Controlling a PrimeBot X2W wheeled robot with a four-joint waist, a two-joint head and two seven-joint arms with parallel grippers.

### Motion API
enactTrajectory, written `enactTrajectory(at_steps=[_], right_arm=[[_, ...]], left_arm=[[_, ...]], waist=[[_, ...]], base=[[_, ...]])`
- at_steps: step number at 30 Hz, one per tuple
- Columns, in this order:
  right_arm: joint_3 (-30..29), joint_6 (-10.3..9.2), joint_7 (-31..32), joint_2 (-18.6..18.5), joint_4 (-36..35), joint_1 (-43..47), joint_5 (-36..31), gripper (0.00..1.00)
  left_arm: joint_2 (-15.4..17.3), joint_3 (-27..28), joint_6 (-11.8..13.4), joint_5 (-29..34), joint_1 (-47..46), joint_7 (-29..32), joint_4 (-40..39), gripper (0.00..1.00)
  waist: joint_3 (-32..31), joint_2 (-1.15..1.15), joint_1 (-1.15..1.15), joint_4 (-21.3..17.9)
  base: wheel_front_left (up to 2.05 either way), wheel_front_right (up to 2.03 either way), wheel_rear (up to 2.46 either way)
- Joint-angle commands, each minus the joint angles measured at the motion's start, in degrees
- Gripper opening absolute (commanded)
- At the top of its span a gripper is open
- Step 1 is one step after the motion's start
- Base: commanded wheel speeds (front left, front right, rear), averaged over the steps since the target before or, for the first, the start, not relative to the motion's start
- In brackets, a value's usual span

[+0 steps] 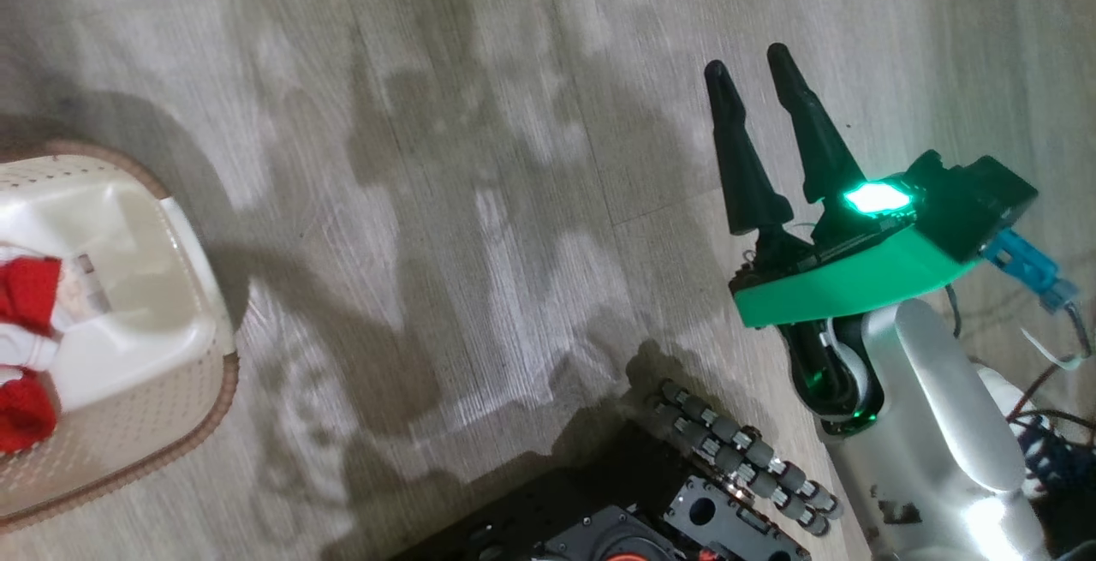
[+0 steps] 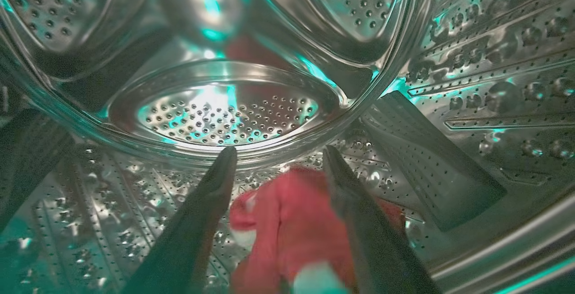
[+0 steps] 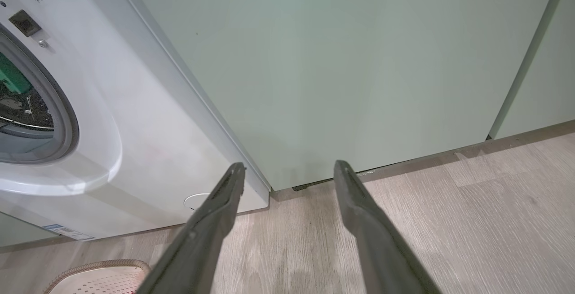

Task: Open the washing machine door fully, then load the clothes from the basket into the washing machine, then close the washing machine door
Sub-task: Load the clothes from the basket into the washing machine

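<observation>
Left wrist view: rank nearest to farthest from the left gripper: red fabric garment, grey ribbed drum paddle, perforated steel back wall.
1. Red fabric garment: under the left gripper.
2. Grey ribbed drum paddle: right.
3. Perforated steel back wall: ahead, deepest.

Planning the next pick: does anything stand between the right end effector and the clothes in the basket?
Nothing visible does. Wooden floor lies between the right end effector and the basket, and the red clothes lie uncovered inside it.
</observation>
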Motion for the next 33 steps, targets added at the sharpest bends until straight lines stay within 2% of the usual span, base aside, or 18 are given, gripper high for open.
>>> enactTrajectory(at_steps=[1,8,14,17,24,33], right_arm=[[0.22,0.0,-0.37,0.29,-1.64,1.15,-0.49,1.0],[-0.83,0.0,-0.37,0.29,-1.34,1.16,-2.33,1.0],[-2.52,0.0,-0.37,0.29,-0.58,1.87,-5.62,1.0],[-3.9,0.0,-0.37,0.29,0.26,3.31,-7.91,1.0],[-5.23,0.0,-0.37,0.26,1.9,6.65,-11.79,1.0],[-6.64,0.0,-0.37,-0.7,3.06,11.88,-11.25,1.0]], left_arm=[[1.55,-0.09,0.22,-0.07,-1.29,-0.52,-1.38,1.0],[-0.78,1.08,-0.21,-3.15,2.11,-0.74,-0.57,1.0],[-3.97,1.03,-0.94,-5.39,9.98,-0.76,-4.23,1.0],[-6.68,2.5,-1.39,-8.54,17.43,-0.77,-6.84,1.0],[-10.55,2.49,-1.98,-11.26,32.3,-0.77,-14.58,1.0],[-14.5,3.56,-2.15,-13.57,50.96,-0.77,-24.44,1.0]], waist=[[-0.51,0.0,0.0,0.73],[-3.43,0.0,0.0,3.0],[-8.92,0.0,0.0,6.52],[-13.97,0.0,0.0,9.19],[-23.65,0.0,0.0,13.94],[-33.67,0.0,0.0,18.72]], base=[[0.0,0.0,0.0],[0.0,0.0,0.0],[0.0,0.0,0.0],[0.0,0.0,0.0],[0.0,0.0,0.0],[0.0,0.0,0.0]])
